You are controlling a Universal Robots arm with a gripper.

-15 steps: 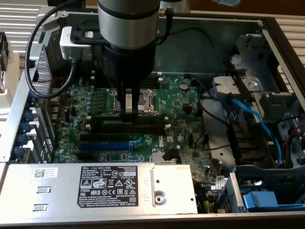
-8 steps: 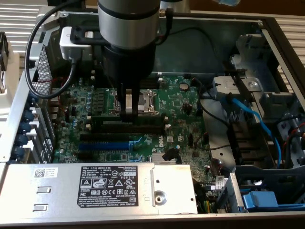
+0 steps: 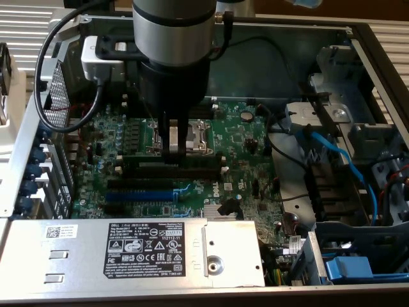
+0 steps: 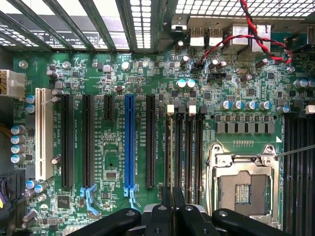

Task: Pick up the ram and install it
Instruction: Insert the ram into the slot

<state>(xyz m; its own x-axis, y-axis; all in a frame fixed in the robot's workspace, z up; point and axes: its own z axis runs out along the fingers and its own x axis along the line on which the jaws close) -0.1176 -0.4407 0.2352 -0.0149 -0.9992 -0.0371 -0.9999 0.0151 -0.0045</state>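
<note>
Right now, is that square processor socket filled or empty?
Empty: the processor socket shows bare contacts inside its metal frame, no chip.

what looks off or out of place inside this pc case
Nothing looks damaged or spilled. The CPU socket sits bare, with no processor or cooler on it, and a red-and-black twisted wire loops loose over the motherboard near the rear ports.

Bright backlight burns white through the vented case wall (image 4: 140, 19); the motherboard (image 4: 110, 152) is evenly lit in the wrist view, dimmer in the exterior view in the shadow of the arm (image 3: 172, 38).
</note>
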